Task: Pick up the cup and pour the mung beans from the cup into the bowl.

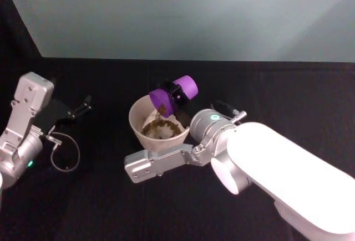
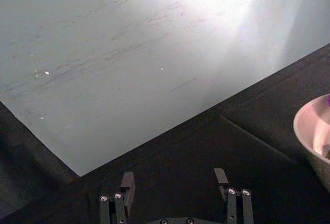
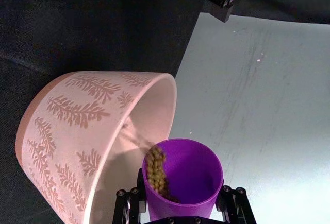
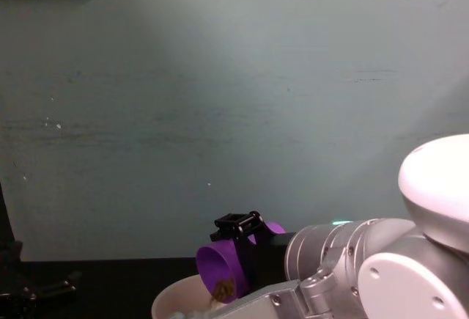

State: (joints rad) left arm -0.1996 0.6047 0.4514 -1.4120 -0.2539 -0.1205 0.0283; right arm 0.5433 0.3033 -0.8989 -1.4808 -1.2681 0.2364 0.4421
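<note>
The right gripper (image 1: 176,96) was clamped round the body of the cup (image 1: 187,87), its black fingers (image 3: 230,203) pressed against either side of the purple wall. It held the cup in the air, tipped hard over, with the mouth facing down above the far side of the bowl (image 1: 135,113). Mung beans (image 3: 157,175) were sliding along the lower inner wall of the cup and spilling over its lip, and a brownish-green heap (image 1: 158,129) already lay in the bottom of the bowl.

The bowl stood on the black desk (image 1: 266,91), about midway between its left and right edges and set back from the far edge. Its outside carried a leafy, fern-like pattern. From the chest camera's side the cup (image 4: 220,264) hung just above the bowl's rim (image 4: 172,301), not touching it.

The left gripper (image 1: 84,105) sat low by the left edge of the desk, well apart from the bowl. Its fingers (image 2: 127,183) were spread wide with nothing between them. A thin looped cable (image 1: 64,152) lay on the desk beside that arm.
</note>
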